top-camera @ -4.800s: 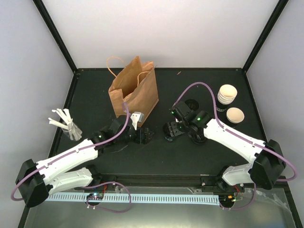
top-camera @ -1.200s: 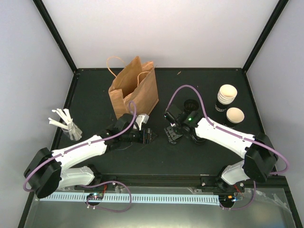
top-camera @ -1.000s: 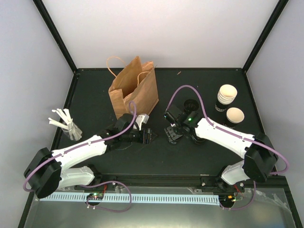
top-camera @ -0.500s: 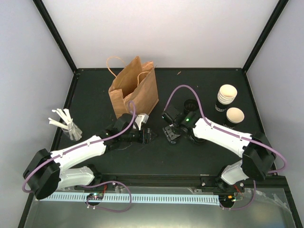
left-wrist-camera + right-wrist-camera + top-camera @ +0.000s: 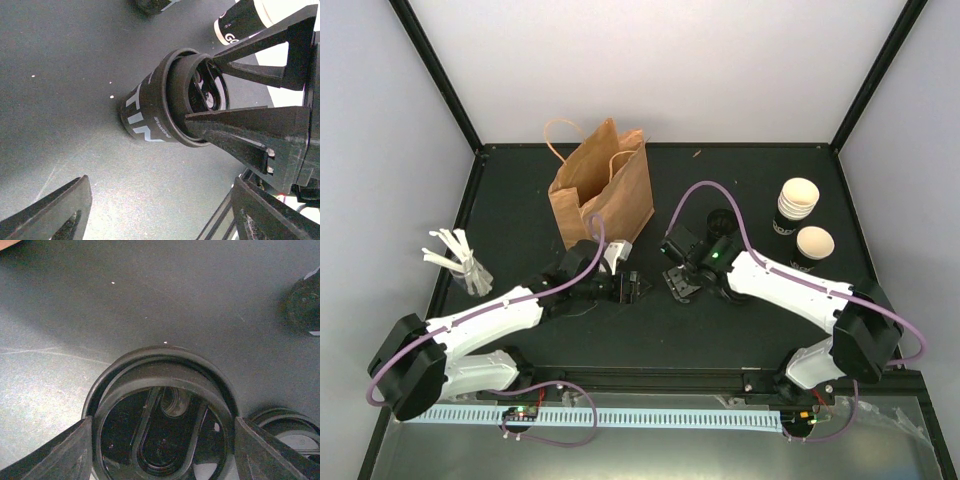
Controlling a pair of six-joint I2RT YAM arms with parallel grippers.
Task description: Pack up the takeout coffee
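The takeout coffee (image 5: 814, 243), a small black cup with a cream-white inside, stands uncovered at the right, away from both grippers. Between the grippers stands another black cup with white print (image 5: 145, 107), capped by a black lid (image 5: 162, 427). My right gripper (image 5: 160, 440) comes down from above and is shut on that lid, a finger on each side of its rim. My left gripper (image 5: 160, 212) is open just left of this cup, with only bare table between its fingers. In the top view the right gripper (image 5: 676, 282) hides the lidded cup, and the left gripper (image 5: 632, 287) faces it.
A brown paper bag (image 5: 603, 190) stands open behind the left gripper. A nested stack of cups (image 5: 798, 200) sits at the back right. A black cup with a dark inside (image 5: 723, 220) is just behind the right wrist. White stirrers in a holder (image 5: 455, 258) stand far left.
My left gripper's jaws have spread wider and now stand off the lidded cup. The right gripper, still on the lid, has shifted slightly to the left.
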